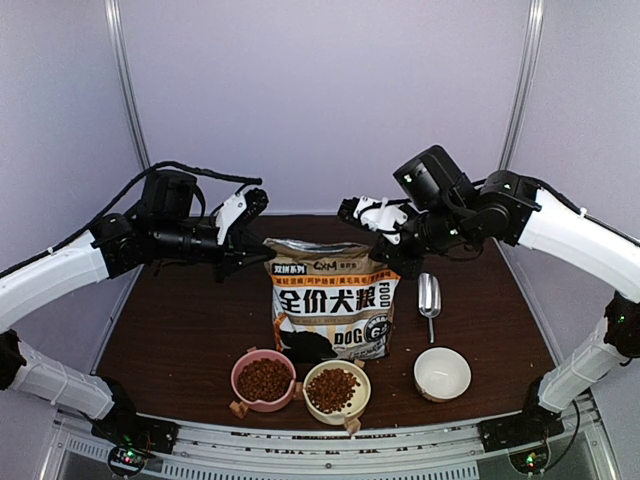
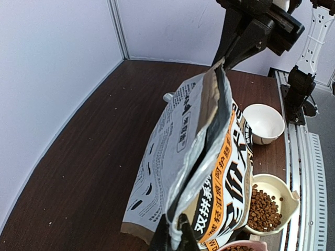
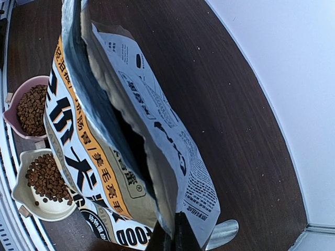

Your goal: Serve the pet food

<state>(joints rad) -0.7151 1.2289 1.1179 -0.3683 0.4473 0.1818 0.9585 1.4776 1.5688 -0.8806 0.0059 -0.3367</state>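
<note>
together left pincer (image 2: pixel 175 232) and right pincer (image 3: pixel 172 232) pinch bag (image 1: pixel 335 300).

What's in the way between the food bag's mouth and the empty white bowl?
Nothing visible on the table. The scoop lies beside the bag, just behind the white bowl, not across the path. The left claw and right claw are both shut on the bag's top edge.
</note>
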